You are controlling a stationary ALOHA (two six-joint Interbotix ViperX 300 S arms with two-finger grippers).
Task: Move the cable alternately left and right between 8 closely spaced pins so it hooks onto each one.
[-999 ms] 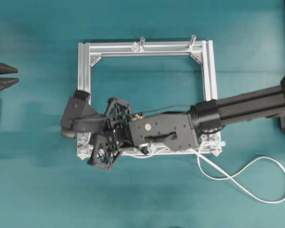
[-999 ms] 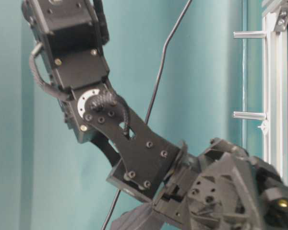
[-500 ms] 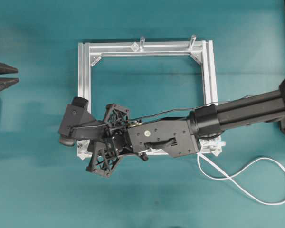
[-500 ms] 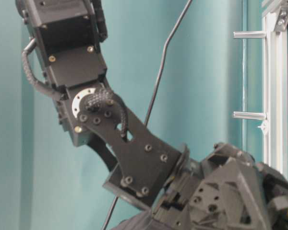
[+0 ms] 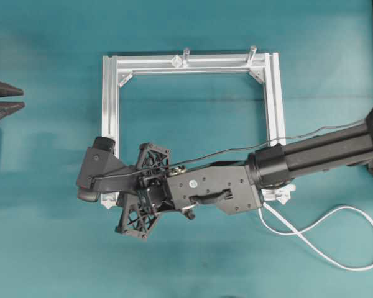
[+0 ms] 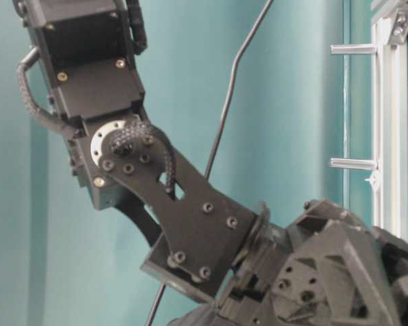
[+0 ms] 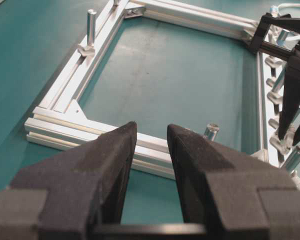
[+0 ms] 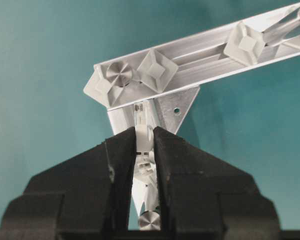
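The silver frame [image 5: 110, 105] lies flat. My right gripper [image 8: 144, 131] reaches across to its lower left corner [image 5: 121, 186] and is shut on the whitish plug [image 8: 139, 114] of the cable. The plug tip pokes out just short of the corner bracket. The cable's white cord [image 5: 336, 248] trails off the right end of the front rail in a loose loop. Diamond-based pins [image 8: 156, 70] line that rail and show as a row [image 7: 277, 95] in the left wrist view. My left gripper [image 7: 151, 125] hangs open and empty, short of the frame's left rail [image 7: 90, 131].
Two metal posts [image 5: 186, 54] [image 5: 252, 51] stand on the far rail and also show as posts [image 6: 353, 164] in the table-level view. The right forearm [image 5: 323, 146] and its black wire [image 6: 224, 115] cross over the frame. Teal tabletop [image 5: 193, 124] fills the frame's inside.
The right arm has swung a little toward the table's front, carrying the plug along over the lower left corner. The cord's loop has shifted slightly. The left gripper has stayed open.
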